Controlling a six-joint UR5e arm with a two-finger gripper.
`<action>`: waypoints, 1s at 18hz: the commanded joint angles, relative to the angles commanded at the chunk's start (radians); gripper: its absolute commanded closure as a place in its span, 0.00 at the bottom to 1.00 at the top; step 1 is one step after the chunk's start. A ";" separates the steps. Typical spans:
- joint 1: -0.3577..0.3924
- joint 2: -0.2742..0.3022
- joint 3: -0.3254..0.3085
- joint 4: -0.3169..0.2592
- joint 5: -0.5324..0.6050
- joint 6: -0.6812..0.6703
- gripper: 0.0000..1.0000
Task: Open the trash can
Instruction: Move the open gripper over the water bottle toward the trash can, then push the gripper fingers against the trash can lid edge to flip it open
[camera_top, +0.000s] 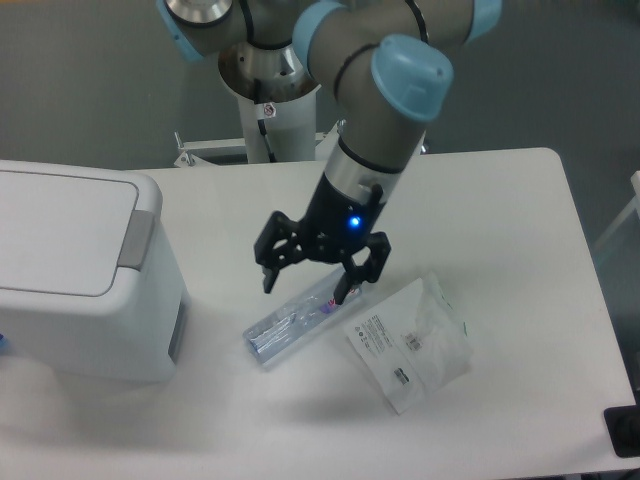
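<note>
**Robotics laboratory workcell**

An industrial-style robot arm (385, 110) with grey links and light-blue joint caps rises from a white pedestal (270, 115) behind a plain white table (520, 230). A grey floor shows behind the table. Nothing domestic or commercial furnishes the setting.

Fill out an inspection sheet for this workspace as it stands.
Surface: white table, bare at the right rear.
Job's things: trash can at the left edge, lid flat and shut, grey tab untouched.
Clutter: clear bottle lying on its side; plastic bag with labels beside it.
Gripper: gripper open, above the bottle, holding nothing.
Cables: one at the arm's base.
Surroundings: grey floor; dark object at the right edge.
</note>
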 joint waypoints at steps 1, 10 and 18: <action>-0.009 0.006 0.000 0.000 0.000 -0.005 0.00; -0.086 0.063 -0.032 0.006 0.000 -0.040 0.00; -0.115 0.081 -0.084 0.011 0.011 -0.038 0.00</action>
